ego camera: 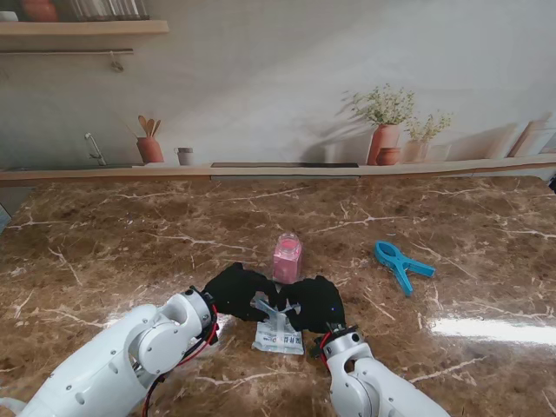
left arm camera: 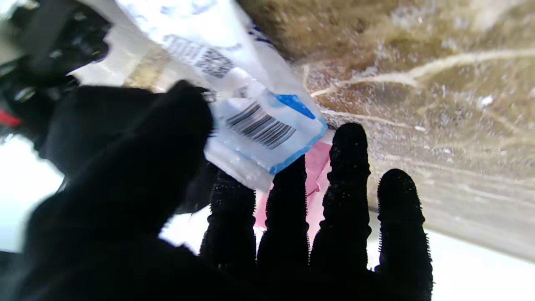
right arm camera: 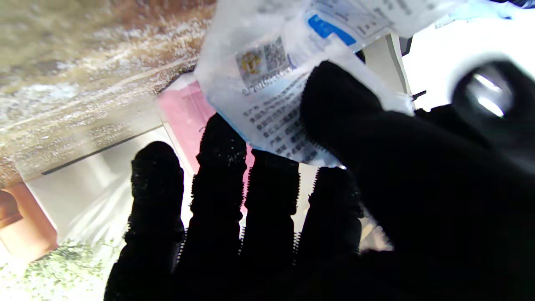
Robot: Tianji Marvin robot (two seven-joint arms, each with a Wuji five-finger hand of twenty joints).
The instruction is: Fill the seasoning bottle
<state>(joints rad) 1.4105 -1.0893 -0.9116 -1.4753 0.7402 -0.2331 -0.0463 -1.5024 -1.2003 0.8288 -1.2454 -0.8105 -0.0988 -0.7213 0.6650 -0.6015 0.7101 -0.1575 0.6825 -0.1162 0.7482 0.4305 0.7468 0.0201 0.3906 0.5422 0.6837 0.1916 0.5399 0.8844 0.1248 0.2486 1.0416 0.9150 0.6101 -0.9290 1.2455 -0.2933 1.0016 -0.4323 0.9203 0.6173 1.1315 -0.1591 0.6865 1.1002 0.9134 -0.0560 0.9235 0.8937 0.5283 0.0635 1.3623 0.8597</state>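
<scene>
table (ego camera: 130, 243): glossy brown marble | packet (ego camera: 278, 334): shiny crinkled plastic film | bottle (ego camera: 287, 258): clear pink plastic | clip (ego camera: 401, 261): smooth blue plastic | gloves (ego camera: 236, 291): matt black knit

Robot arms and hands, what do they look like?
Two smooth, rounded white arms. The left arm has a red cable looping by the wrist. Both the left hand and the right hand wear black gloves, and the fingers are bumpy with tiny nubs.

Seasoning bottle (ego camera: 287, 257): its base shows just beyond your hands.
Packet (ego camera: 279, 334): your gloved fingers cover its top; print unreadable.
</scene>
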